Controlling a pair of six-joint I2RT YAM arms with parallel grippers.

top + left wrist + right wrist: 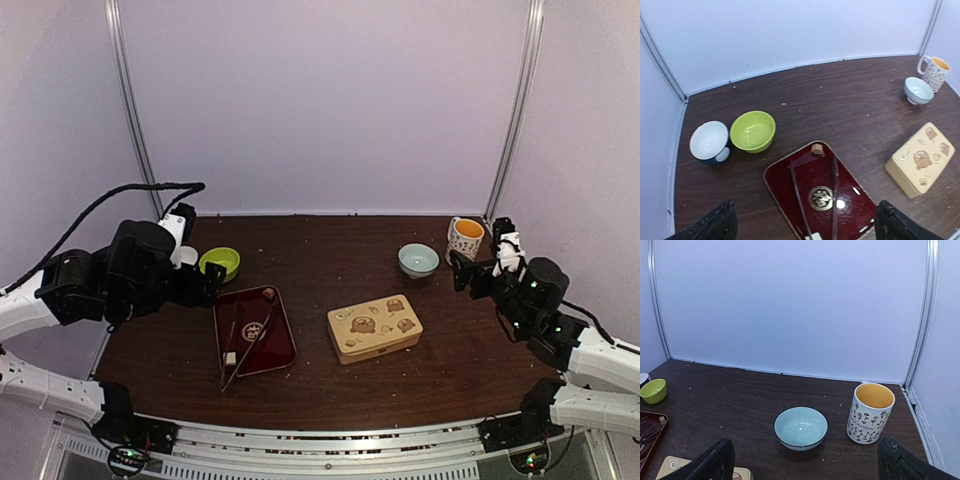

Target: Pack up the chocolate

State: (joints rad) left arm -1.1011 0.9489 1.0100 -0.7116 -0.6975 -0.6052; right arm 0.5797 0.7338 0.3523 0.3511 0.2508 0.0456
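- Left wrist view: left gripper (805, 212) gapes wide, holding nothing, near the red tray (777, 182).
- One chocolate (817, 148) lump sits at the tray's far edge.
- Right gripper (805, 444) is equally wide, empty, facing the blue bowl (800, 427).

I see a robotics lab booth: bare white wall panels (320, 100), aluminium corner posts (516, 110), a dark wooden surface (330, 240) on a metal rail (330, 455).
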